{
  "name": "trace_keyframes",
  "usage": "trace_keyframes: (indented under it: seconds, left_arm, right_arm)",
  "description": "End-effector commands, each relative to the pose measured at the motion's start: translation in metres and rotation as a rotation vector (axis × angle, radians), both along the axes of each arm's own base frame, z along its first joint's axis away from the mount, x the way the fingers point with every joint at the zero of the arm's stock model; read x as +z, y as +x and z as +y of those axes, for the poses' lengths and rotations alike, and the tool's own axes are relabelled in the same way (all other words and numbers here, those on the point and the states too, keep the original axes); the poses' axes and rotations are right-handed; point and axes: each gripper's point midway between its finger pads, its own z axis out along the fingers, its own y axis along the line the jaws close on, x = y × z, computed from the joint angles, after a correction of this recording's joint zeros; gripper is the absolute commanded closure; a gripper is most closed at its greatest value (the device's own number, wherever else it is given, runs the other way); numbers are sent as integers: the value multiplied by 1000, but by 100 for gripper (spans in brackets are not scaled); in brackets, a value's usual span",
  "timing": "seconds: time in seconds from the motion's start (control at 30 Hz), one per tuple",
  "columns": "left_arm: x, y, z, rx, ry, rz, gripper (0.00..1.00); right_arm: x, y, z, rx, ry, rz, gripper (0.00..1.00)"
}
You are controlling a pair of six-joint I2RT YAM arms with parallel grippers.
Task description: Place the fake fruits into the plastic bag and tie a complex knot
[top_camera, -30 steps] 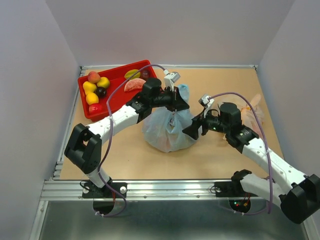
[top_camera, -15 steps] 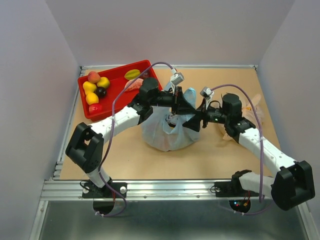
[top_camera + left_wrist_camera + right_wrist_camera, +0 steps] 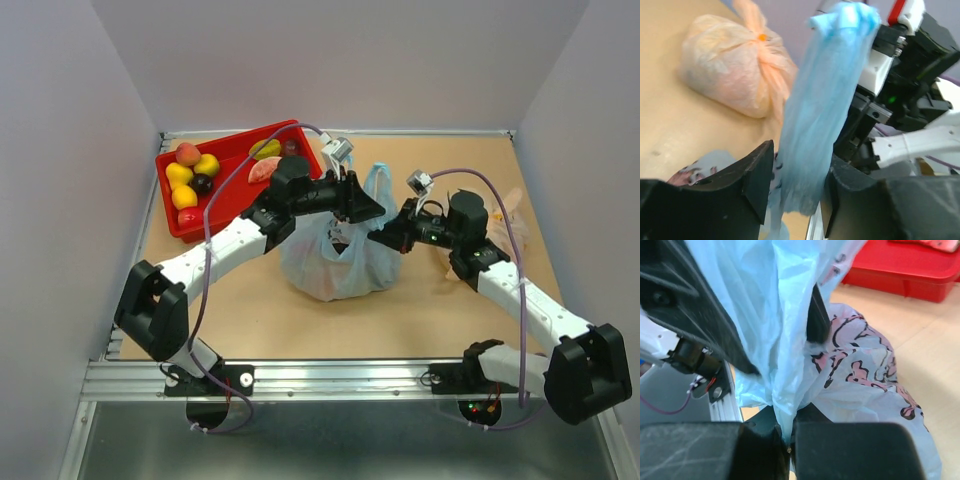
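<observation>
The left gripper [image 3: 800, 157] is opening around a strip [image 3: 825, 100] of blue film. The film is bunched between the fingers at the bottom of the left wrist view and rises to the top of the frame. The right gripper [image 3: 785, 432] is pinched almost flat on gathered film of the bag [image 3: 865, 385], at the bottom centre of its own view, with the printed body bulging to the right. In the top view both grippers are seen just above the bag, at the centre of the frame, and the bag is seated on the table [image 3: 250, 310].

The film is judged thin, soft and slippery. It is expected to crumple or tear under a hard pull and to slide out of a loose pinch. A strip is best taken near its root, where the film is bunched thick. The load is judged light, so the bag may be dragged when a strip is pulled.

Counted:
- two grippers
- one blue bag
- one orange bag [image 3: 725, 65], upper left of the left wrist view
- one red tray [image 3: 225, 138], upper left of the top view
- about nine fruits [image 3: 190, 180] in the tray; any inside the bag cannot be counted

No finished knot can be made out.
</observation>
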Motion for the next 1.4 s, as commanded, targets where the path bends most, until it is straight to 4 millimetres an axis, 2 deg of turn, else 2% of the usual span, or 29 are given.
trace_keyframes:
  seconds: [0.0,0.03,0.07,0.13,0.17,0.2,0.23,0.33,0.37,0.43,0.53,0.6,0.7,0.8,0.93,0.97,1.03,1.1,1.27,1.37]
  left_arm:
    - [8,7,24,203,97,-64,47]
    - [10,6,24,218,99,-77,46]
    - [7,5,27,249,120,-73,39]
    - [6,-6,20,249,132,-81,37]
    - [9,-5,19,279,135,-92,36]
    - [10,-14,12,274,139,-96,33]
    - [13,-10,12,314,148,-102,27]
    - [11,-20,1,336,171,-96,27]
    - [11,-14,-3,371,183,-99,23]
    - [12,-12,-9,402,198,-101,23]
    - [8,3,-12,487,220,-73,25]
    - [2,14,-10,524,237,-50,29]
    - [-5,23,-1,541,232,-8,42]
    - [-8,30,13,552,226,7,46]
    - [-7,28,14,534,198,14,41]
    - [-5,25,10,507,187,21,34]
    - [-5,23,3,489,176,31,29]
    - [-9,24,-4,472,182,38,27]
    - [-1,22,-17,423,152,43,21]
    - [-5,18,-16,416,155,62,21]
  right_arm:
    - [3,12,-12,-129,-5,-38,100]
    - [1,15,-14,-154,-12,-32,100]
    - [1,19,-16,-176,-20,-40,100]
    - [-4,22,-17,-199,-37,-30,100]
    - [-5,25,-17,-217,-45,-26,100]
    - [-5,26,-17,-224,-50,-24,100]
    - [-6,28,-17,-239,-55,-23,100]
    - [-3,29,-15,-259,-61,-35,100]
    - [-1,29,-14,-265,-62,-42,100]
    - [3,27,-11,-261,-60,-59,100]
    - [0,24,-12,-258,-66,-69,100]
    - [0,20,-13,-255,-65,-77,100]
    - [-4,13,-15,-244,-69,-86,100]
    - [-2,5,-16,-228,-60,-100,100]
    - [-4,0,-14,-200,-58,-112,99]
    - [-4,2,-15,-203,-64,-120,100]
    - [-4,3,-13,-195,-71,-130,99]
    - [-5,3,-12,-180,-82,-146,100]
    - [-11,9,-9,-178,-117,-155,100]
    - [-9,11,-9,-192,-124,-154,100]
